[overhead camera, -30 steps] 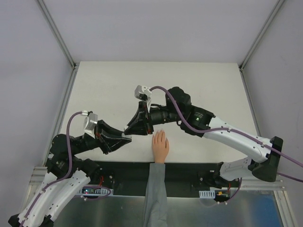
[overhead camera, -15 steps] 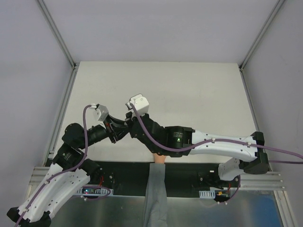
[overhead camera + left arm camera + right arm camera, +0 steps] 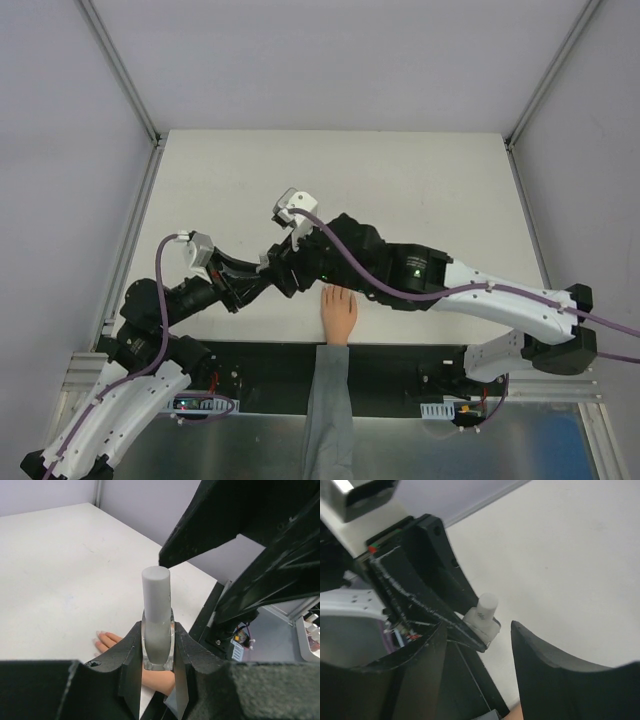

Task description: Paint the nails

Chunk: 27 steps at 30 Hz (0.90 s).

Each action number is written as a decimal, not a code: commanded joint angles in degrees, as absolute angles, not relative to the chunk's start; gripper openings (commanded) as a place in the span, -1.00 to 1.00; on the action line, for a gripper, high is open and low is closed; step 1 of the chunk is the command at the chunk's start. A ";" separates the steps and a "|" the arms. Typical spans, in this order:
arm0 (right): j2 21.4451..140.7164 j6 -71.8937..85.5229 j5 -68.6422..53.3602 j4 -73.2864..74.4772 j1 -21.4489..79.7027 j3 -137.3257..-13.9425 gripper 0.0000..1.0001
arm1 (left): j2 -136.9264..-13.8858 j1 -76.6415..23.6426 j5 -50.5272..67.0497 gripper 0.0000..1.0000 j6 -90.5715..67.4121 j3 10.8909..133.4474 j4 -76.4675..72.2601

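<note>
A small nail polish bottle [image 3: 158, 647] with a clear body and a grey cap [image 3: 156, 592] stands upright in my left gripper [image 3: 157, 630], which is shut on its body. The cap is on. My right gripper [image 3: 479, 627] is open, and the bottle [image 3: 482, 619] sits just past its fingertips, untouched. In the top view the left gripper [image 3: 258, 285] and right gripper [image 3: 283, 272] meet tip to tip, left of the peach hand [image 3: 338, 312], which lies flat, palm down. Its pale pink nails [image 3: 98, 633] show below the bottle.
The hand's grey sleeve [image 3: 328, 400] runs over the black front strip [image 3: 400, 362] of the white table [image 3: 420, 190]. The right forearm [image 3: 480, 295] spans the table right of the hand. Metal frame posts [image 3: 130, 250] border both sides.
The right gripper has opened beside the bottle's cap. The right arm swung down over the hand half a second ago and has lifted back, uncovering it. The left gripper still holds the bottle.
</note>
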<state>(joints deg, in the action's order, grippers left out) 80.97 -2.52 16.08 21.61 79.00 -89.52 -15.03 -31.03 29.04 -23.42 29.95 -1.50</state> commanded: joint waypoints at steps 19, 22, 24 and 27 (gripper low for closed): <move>79.01 3.69 -42.89 3.25 63.46 -83.67 -0.04 | -11.78 -30.67 47.37 -1.00 -34.80 29.88 -14.67; 79.89 3.96 -44.47 1.68 63.54 -83.58 -0.14 | -12.22 -30.67 48.69 -1.00 -35.59 30.23 -16.00; 79.98 4.22 -45.35 0.88 63.54 -83.15 -0.24 | -12.48 -30.67 49.04 -1.00 -35.60 30.41 -16.26; 79.89 4.31 -45.26 0.26 63.54 -82.79 -0.61 | -12.39 -30.67 48.17 -1.00 -35.25 30.50 -16.09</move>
<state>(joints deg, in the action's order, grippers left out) 80.55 3.57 -42.02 5.39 63.57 -82.63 -12.25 -31.03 46.65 -33.93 29.93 -11.42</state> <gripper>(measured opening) 0.313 0.235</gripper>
